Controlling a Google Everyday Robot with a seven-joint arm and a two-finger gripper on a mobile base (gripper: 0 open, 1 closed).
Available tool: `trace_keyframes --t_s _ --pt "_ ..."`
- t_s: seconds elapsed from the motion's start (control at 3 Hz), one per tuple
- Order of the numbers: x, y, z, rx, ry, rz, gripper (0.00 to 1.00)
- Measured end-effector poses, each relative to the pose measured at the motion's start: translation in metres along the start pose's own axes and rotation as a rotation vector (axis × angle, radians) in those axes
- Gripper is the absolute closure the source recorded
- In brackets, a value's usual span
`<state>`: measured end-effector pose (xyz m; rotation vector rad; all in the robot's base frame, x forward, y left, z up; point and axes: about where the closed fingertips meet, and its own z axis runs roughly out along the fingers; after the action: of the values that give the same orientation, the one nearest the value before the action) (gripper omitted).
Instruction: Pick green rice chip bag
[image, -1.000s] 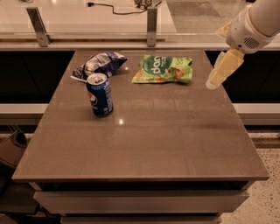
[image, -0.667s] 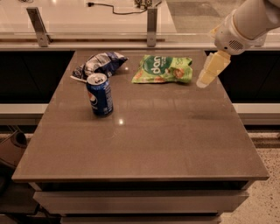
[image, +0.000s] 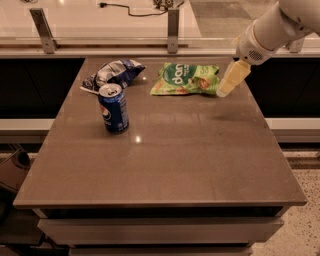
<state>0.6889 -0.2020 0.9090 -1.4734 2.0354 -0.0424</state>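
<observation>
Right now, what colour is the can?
The can is blue, camera view. The gripper hovers beside the green rice chip bag.

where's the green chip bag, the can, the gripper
green rice chip bag (image: 185, 79), camera view, bag's middle
can (image: 114, 110), camera view, its side
gripper (image: 223, 91), camera view, tip, right of bag

Soft shadow on table (image: 200, 165) under gripper (image: 224, 89)

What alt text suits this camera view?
A robot arm's gripper hangs just right of a green chip bag on a brown table. A blue soda can and a dark blue snack bag sit further left.
</observation>
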Motion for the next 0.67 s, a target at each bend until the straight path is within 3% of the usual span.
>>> trace_keyframes --t_s 0.33,0.67 --pt "0.007 -0.014 0.026 -0.012 0.026 0.027 0.00" --pt "-0.005 -0.015 0.111 -0.148 0.159 0.156 0.00"
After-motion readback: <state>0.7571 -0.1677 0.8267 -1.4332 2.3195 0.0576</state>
